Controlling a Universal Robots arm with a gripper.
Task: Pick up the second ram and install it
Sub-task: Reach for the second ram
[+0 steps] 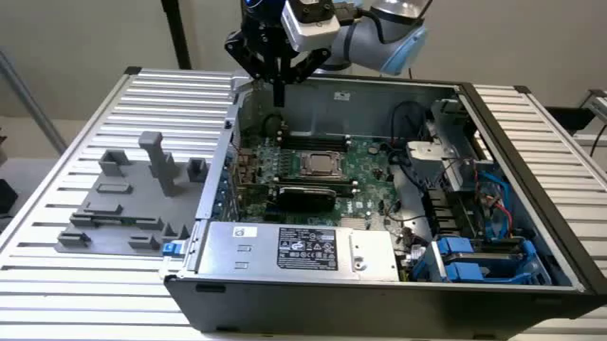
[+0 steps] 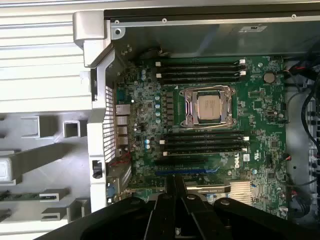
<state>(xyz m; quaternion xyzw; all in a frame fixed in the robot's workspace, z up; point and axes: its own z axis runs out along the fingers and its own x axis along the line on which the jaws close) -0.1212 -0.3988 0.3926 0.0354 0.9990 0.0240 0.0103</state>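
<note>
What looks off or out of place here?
Nothing stands out. The motherboard sits flat in the open case, with no loose parts on it. The gripper hangs shut above the case, with nothing visible in it.

The second ram [image 2: 20, 196] lies in holder blocks [image 2: 50, 165] beside the case [image 2: 96, 100].

I'm looking at a ribbed metal counter [image 1: 85, 128] with two things on it. An open computer case [image 1: 332, 309] lies on its side across the middle. At nine o'clock from it in the exterior view, just beside its wall, sits a grey plastic holder [image 1: 109, 213].
</note>
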